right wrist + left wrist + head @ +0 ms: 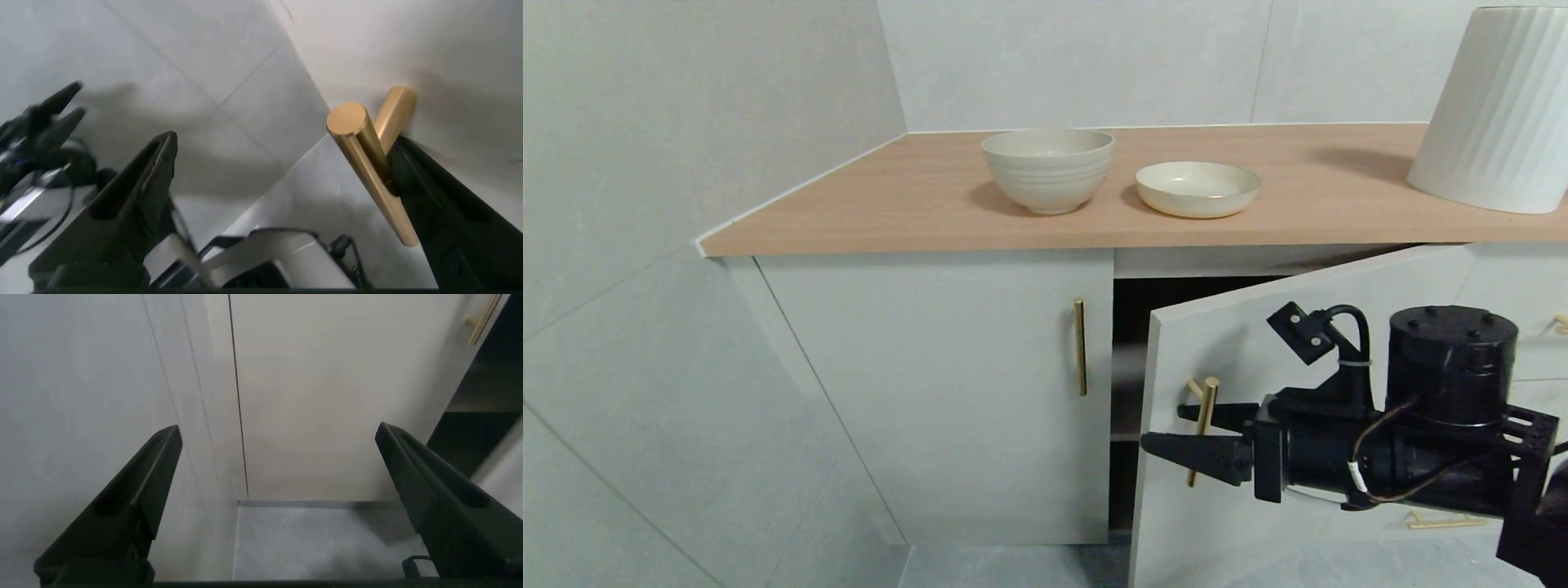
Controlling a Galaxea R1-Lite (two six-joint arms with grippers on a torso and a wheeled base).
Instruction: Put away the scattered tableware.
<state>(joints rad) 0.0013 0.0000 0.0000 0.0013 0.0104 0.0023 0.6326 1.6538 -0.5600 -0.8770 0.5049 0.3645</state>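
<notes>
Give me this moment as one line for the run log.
right gripper: open, straddling gold handle of ajar right cabinet door | left gripper: open, facing closed left cabinet door | bowl, shallow dish: on countertop

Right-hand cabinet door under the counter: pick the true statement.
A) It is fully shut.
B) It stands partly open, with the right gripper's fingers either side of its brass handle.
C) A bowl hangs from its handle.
B: the cabinet door is swung out, with a dark gap beside it, and the open right gripper straddles the brass handle.
</notes>
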